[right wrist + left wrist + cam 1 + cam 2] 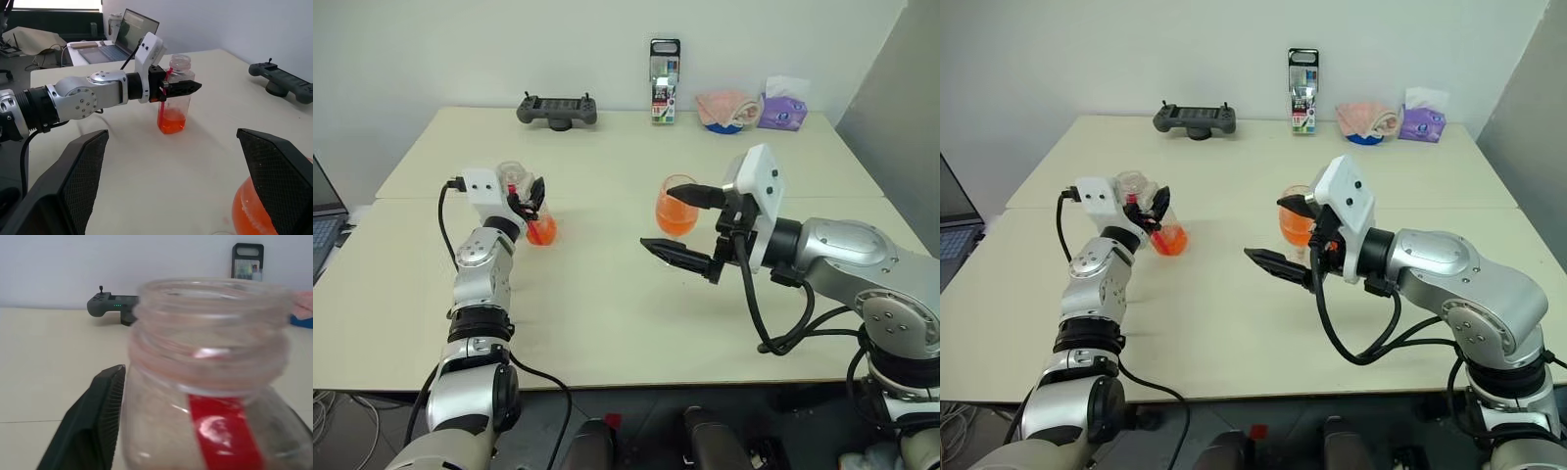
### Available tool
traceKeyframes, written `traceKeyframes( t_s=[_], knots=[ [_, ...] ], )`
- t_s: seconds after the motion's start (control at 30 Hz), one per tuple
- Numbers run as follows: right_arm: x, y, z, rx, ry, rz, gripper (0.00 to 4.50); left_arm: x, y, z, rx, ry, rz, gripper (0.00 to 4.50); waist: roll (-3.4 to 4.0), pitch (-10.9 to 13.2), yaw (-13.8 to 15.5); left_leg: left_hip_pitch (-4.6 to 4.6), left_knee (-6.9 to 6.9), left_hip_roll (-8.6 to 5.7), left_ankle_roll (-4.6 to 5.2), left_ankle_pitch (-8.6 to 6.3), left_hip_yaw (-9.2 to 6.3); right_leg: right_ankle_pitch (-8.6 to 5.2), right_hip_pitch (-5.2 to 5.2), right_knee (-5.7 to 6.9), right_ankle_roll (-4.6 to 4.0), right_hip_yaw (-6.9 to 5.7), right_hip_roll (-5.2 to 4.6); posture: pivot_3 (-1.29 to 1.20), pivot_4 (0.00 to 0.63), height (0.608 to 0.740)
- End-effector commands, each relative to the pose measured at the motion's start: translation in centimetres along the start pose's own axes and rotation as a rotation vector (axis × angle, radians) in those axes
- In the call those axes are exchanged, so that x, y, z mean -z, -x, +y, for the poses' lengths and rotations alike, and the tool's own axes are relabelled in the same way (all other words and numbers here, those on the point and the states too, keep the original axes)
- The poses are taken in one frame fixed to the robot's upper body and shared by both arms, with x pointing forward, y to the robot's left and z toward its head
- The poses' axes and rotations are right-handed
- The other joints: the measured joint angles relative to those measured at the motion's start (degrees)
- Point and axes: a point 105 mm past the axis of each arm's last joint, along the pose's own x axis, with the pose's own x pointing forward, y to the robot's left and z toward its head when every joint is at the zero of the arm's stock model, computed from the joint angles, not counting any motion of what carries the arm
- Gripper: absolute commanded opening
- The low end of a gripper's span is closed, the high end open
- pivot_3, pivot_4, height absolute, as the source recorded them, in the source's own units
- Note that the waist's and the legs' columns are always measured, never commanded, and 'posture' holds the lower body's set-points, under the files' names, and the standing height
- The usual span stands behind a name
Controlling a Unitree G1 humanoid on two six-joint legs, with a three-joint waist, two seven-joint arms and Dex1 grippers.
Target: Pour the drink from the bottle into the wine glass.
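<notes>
Our left gripper [182,88] brackets the upright bottle [174,95], grip uncertain; our right gripper [690,227] gapes beside the glass [676,208].

Bottle [175,95]: clear glossy plastic, smooth red label strip. Wine glass [677,208]: clear, glossy. Table [607,284]: matt, smooth, pale beige. Left gripper [182,88] and right gripper [690,227]: matt black fingers, ribbed pads; arm shells glossy silver.
</notes>
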Motion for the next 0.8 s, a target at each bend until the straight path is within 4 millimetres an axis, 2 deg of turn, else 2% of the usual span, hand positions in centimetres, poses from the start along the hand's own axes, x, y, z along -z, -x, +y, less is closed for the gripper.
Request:
traceKeyframes(
  t_s=[0.03,0.3,0.43,0.53,0.63,0.73,0.8],
  knots=[
    [-0.8,0.2,0.2,-0.001,0.035,-0.027,4.5,-1.1,0.1,0.1,0.006,-0.042,-0.035,4.29,0.0,0.0,0.0,0.0,0.0,0.0,0.0,0.0,0.01,0.0,0.0,0.0,0.0,0.0,0.0,0.0,0.15,0.74],
    [-0.9,0.3,-0.2,0.017,0.039,-0.032,4.5,-0.2,1.4,0.1,0.006,-0.047,-0.006,4.29,0.0,0.0,-0.01,0.01,-0.02,0.01,0.0,0.0,0.0,-0.01,0.0,-0.02,0.0,0.0,0.0,0.0,0.15,0.74],
    [-0.6,0.6,-0.9,0.03,0.04,-0.017,4.5,-0.8,2.9,-0.8,0.084,-0.053,-0.014,4.29,0.0,0.0,-0.02,0.0,-0.04,0.02,0.0,0.0,0.01,-0.01,0.0,-0.06,0.0,0.02,0.0,0.0,0.15,0.74],
    [-0.3,1.2,-1.8,0.042,0.046,0.0,4.5,-2.1,4.4,-0.7,0.115,-0.097,-0.03,4.29,0.0,0.0,-0.04,0.0,-0.05,0.03,0.0,0.0,0.02,-0.01,-0.01,-0.08,0.0,0.03,0.0,0.0,0.15,0.74],
    [-0.3,2.0,-2.9,0.053,0.049,0.015,4.5,-3.4,6.2,0.3,0.135,-0.132,-0.017,4.29,0.01,0.01,-0.11,0.0,-0.06,0.06,0.0,0.0,0.04,-0.04,-0.01,-0.11,-0.02,0.03,0.02,0.0,0.15,0.74],
    [-0.2,3.4,-4.4,0.063,0.045,0.042,4.5,-5.7,8.8,0.9,0.236,-0.186,-0.008,4.29,0.02,0.01,-0.18,0.04,-0.11,0.1,0.0,-0.01,0.07,-0.18,0.0,-0.16,0.06,0.04,0.04,0.0,0.15,0.74],
    [-0.2,4.3,-5.6,0.091,0.046,0.052,4.5,-7.4,9.9,2.0,0.262,-0.216,0.007,4.29,0.03,0.03,-0.19,0.04,-0.15,0.1,0.0,-0.01,0.1,-0.29,0.0,-0.21,0.04,0.04,0.04,0.0,0.15,0.74]
  ],
)
